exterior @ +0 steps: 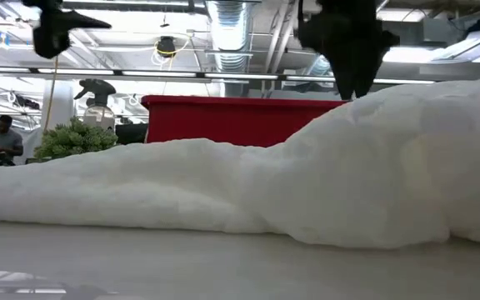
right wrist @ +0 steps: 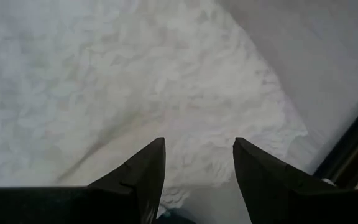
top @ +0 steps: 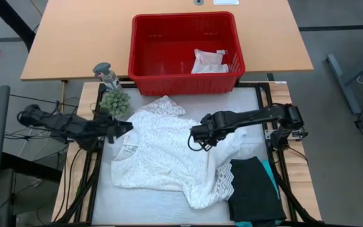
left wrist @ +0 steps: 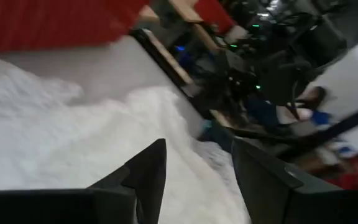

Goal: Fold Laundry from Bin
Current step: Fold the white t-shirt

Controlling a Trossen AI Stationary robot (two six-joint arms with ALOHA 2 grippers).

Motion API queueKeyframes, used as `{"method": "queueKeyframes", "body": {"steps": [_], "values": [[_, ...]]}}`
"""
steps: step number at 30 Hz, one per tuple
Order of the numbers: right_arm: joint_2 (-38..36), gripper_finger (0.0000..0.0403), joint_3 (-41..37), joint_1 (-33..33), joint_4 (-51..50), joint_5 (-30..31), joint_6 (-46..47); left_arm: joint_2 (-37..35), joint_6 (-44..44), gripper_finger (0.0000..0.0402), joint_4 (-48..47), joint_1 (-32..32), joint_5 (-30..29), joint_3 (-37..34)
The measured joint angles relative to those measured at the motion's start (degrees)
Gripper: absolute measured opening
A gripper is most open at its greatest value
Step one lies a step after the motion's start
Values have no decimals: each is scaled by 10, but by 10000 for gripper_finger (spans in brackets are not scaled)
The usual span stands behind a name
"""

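Two grippers hover over the white lacy top, left gripper at its collar edge, right gripper mid-cloth. Both sets of fingers stand apart, holding nothing. Bare tabletop lies below the hem.

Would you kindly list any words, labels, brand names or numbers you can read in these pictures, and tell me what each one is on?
None can be read.
Small white cloth in the red bin: a small tag shows at its edge, too small to read.
White lacy top, black garment, spray bottle: no visible text.
Room beyond the table in the low view: no legible signs.
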Motion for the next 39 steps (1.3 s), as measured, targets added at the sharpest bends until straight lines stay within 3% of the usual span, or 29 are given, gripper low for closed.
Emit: {"method": "queueKeyframes", "body": {"steps": [7,14,17,24,31,39], "values": [[-18,212,-11,-6,2,-1,-10,146,50,163,22,144,82,1],[-119,212,-23,8,-37,5,103,353,146,163,79,285,184,60],[-156,212,-61,8,-44,22,173,433,184,163,89,342,209,102],[-223,212,-198,3,-3,23,317,572,234,163,137,433,334,168],[-274,212,-291,3,64,36,350,665,296,163,135,454,336,214],[-281,212,-296,5,103,36,315,748,385,163,97,455,279,243]]}}
